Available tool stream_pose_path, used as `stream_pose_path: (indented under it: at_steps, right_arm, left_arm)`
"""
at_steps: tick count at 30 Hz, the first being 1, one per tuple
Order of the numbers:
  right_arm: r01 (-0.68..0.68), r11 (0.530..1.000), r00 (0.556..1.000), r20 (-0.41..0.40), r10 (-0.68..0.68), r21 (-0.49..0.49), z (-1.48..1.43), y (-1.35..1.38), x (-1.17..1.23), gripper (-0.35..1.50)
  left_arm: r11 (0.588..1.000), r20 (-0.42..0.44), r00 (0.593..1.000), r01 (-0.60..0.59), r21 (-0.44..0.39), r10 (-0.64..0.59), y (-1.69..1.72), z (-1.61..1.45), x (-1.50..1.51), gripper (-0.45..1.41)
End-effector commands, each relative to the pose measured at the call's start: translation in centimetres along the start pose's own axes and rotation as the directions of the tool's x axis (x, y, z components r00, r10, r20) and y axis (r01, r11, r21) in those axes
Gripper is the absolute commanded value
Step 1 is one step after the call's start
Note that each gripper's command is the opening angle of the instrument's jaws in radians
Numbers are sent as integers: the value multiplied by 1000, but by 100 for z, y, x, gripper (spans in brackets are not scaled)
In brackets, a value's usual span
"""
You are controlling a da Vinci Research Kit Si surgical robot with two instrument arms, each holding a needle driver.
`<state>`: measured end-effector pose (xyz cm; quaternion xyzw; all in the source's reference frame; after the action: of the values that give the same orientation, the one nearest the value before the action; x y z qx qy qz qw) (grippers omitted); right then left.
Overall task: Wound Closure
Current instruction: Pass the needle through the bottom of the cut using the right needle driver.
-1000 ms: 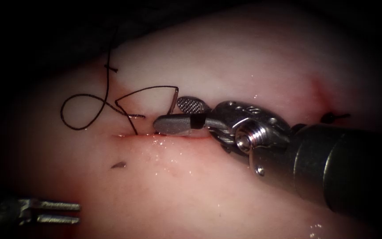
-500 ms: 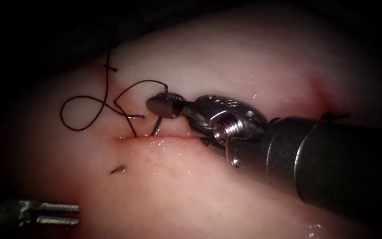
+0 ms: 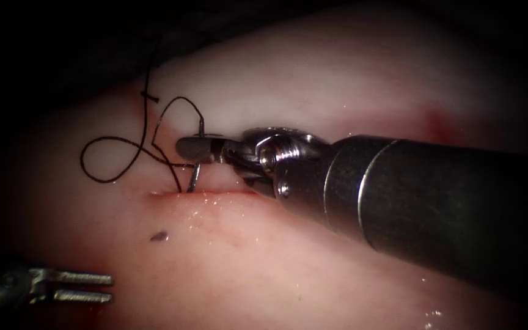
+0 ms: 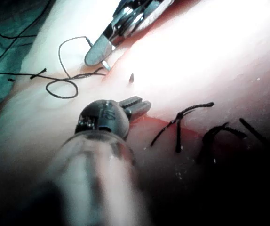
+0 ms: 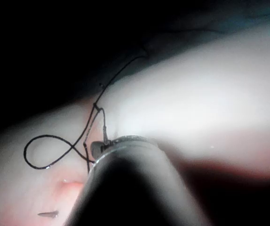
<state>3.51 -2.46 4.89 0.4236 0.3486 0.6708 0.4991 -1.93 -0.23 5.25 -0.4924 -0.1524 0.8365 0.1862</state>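
Curved needle (image 3: 195,174) stands upright, tip out through the skin below the tissue (image 3: 313,91) cut (image 3: 215,194).

Needle (image 3: 194,177) tip poking out of tissue (image 3: 337,85)

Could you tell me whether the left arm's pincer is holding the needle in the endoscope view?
No: the left pincer sits open and empty, while the right pincer grips the needle above the cut.

Endoscope overhead; wrist views close.
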Motion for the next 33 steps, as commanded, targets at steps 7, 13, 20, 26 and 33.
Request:
stream_pose_path:
  at_steps: [7,13,20,26,33]
  right_arm:
    - [-123,984,990,89,112,129,14,-25,-19,-35]
    - [-146,973,986,105,129,180,10,-51,-29,-35]
    - [-185,957,978,139,156,225,5,-76,-41,-35]
    - [-188,951,978,132,160,245,3,-73,-39,-35]
    - [23,952,999,32,-34,305,-19,-47,-3,96]
  left_arm:
    - [1000,-2,1000,-8,5,8,-14,10,1,-22]
    - [1000,-1,1000,-9,11,9,-19,17,-2,-22]
    - [1000,-1,1000,-11,14,11,-24,20,-6,-22]
    - [1000,-1,1000,-11,13,11,-23,19,-6,-20]
    - [987,-68,987,-152,-50,149,-26,19,-6,7]
